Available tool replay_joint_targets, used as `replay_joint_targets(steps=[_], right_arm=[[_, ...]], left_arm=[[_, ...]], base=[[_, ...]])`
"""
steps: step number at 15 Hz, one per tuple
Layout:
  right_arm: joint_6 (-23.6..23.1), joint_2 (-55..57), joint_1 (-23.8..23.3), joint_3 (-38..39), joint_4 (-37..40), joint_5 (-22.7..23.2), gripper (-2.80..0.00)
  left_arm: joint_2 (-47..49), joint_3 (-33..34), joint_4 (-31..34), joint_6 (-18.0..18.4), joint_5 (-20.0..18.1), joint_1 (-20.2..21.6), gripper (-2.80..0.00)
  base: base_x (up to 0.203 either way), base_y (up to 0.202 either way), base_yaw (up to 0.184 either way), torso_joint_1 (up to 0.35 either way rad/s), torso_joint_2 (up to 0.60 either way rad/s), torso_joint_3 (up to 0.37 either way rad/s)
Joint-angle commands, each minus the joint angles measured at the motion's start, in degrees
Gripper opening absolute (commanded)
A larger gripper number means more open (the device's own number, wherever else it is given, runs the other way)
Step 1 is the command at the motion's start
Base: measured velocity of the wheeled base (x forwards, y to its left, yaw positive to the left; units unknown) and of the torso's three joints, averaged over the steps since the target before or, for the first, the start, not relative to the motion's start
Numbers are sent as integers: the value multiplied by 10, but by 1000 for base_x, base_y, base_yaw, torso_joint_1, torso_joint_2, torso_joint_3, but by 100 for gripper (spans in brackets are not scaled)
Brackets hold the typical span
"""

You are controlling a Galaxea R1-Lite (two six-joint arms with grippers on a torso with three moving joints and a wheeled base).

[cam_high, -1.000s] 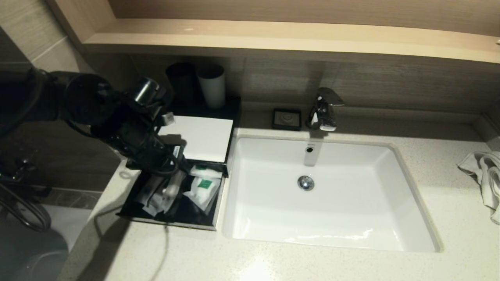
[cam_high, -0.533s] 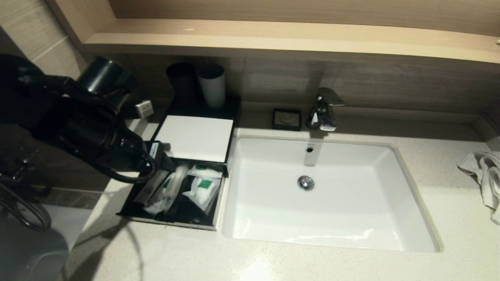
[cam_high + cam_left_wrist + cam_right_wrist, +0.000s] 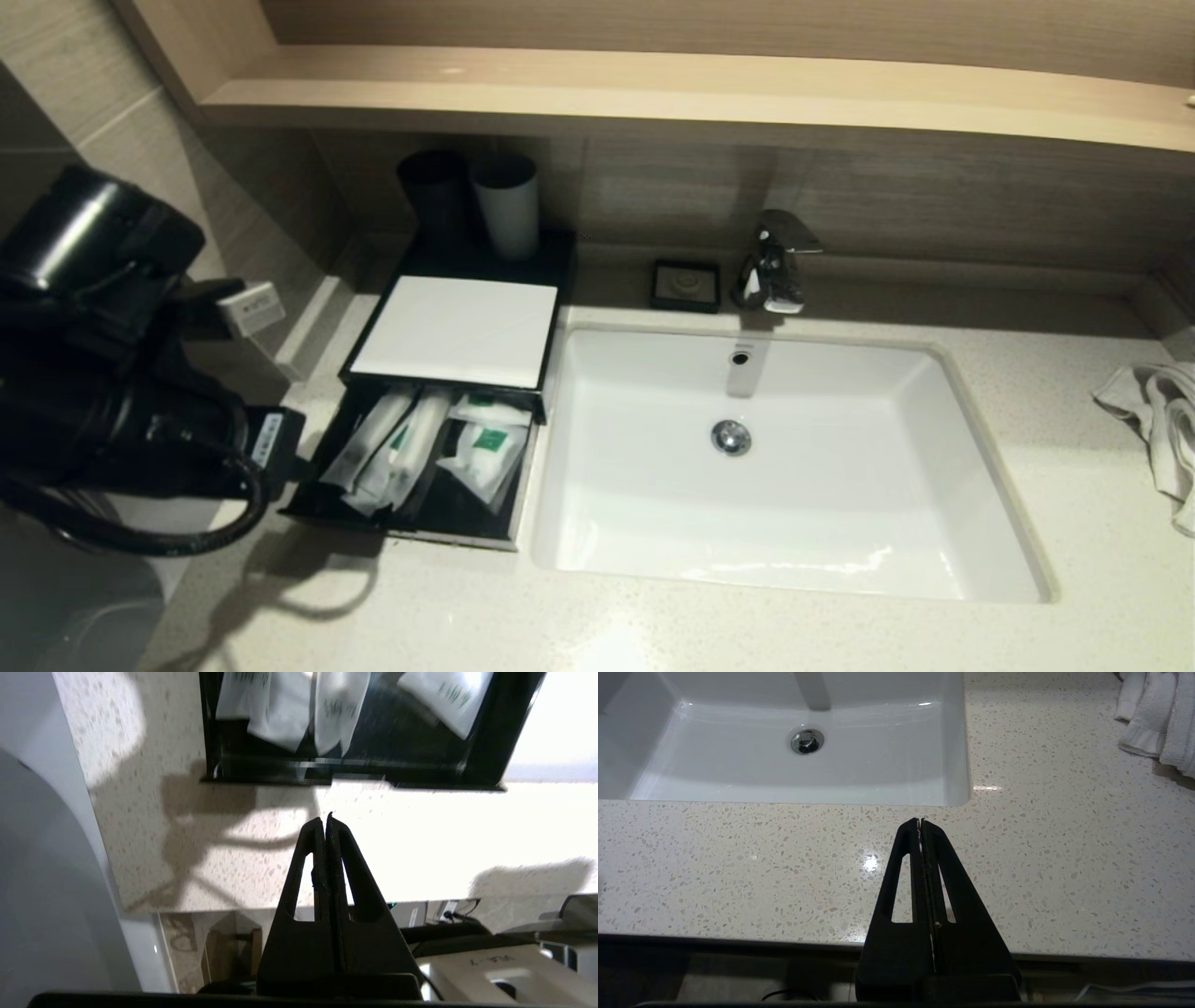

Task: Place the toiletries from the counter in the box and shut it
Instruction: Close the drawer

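A black box (image 3: 553, 271) with a white top (image 3: 457, 331) stands on the counter left of the sink. Its drawer (image 3: 411, 534) is pulled open toward me and holds several white toiletry packets (image 3: 481, 453) with green print. My left arm (image 3: 121, 411) is drawn back off the counter's left side. In the left wrist view, my left gripper (image 3: 325, 819) is shut and empty over bare counter, in front of the drawer's front wall (image 3: 350, 772) and apart from it. My right gripper (image 3: 920, 821) is shut and empty above the counter's front edge, near the sink's front right corner.
The white sink (image 3: 560, 448) fills the middle, with a faucet (image 3: 775, 261) and a black soap dish (image 3: 686, 283) behind it. A black cup (image 3: 434, 196) and a white cup (image 3: 504, 201) stand on the back of the box's top. A white towel (image 3: 1158, 420) lies at the far right.
My left arm has pulled back from over the open drawer to the left and toward me, uncovering the packets inside. The drawer and packets have stayed put.
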Motion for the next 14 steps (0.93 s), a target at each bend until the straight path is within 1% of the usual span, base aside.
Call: replay_joint_targets(steps=[1, 4, 10, 12, 14], right_arm=[[0, 0, 0, 0, 0, 0, -280], [0, 0, 0, 0, 0, 0, -280], [0, 0, 0, 0, 0, 0, -280], [0, 0, -1, 0, 0, 0, -280], [0, 0, 0, 0, 0, 0, -280]], left_arm=[[-19, 42, 0, -1, 1, 1, -280], [-20, 97, -21, -1, 2, 1, -280], [-6, 182, -105, -3, 2, 1, -280], [6, 192, -129, -4, 2, 2, -280], [22, 191, -138, -7, 2, 2, -280]], base=[[0, 0, 0, 0, 0, 0], [0, 0, 0, 0, 0, 0], [0, 0, 0, 0, 0, 0], [0, 0, 0, 0, 0, 0], [0, 0, 0, 0, 0, 0]])
